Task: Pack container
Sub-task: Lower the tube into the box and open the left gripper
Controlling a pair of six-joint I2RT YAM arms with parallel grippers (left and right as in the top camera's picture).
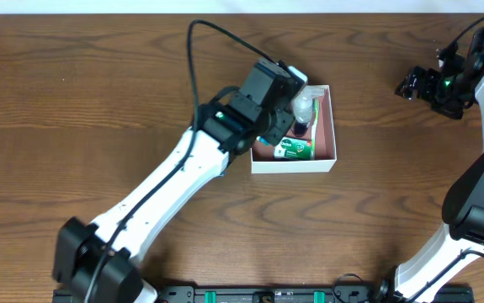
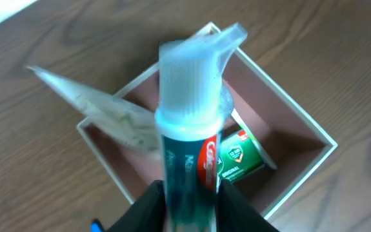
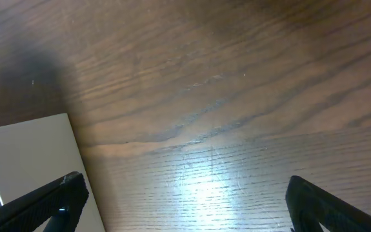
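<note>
The container (image 1: 293,166) is a square white-walled box with a pink-brown inside, at the table's middle; it also shows in the left wrist view (image 2: 301,125). My left gripper (image 1: 292,91) hangs over its far left part. In the left wrist view the left gripper (image 2: 188,196) is opening over a dark green bottle with a clear cap, standing in the box. A small green packet (image 2: 240,160) and a clear plastic sachet (image 2: 111,113) lie inside. My right gripper (image 1: 410,84) is open and empty at the far right; its fingers (image 3: 185,200) frame bare wood.
The green packet shows in the overhead view (image 1: 294,150) by the box's near wall. A white flat object (image 3: 30,154) sits at the left edge of the right wrist view. Brown wooden table (image 1: 98,101) surrounds the box.
</note>
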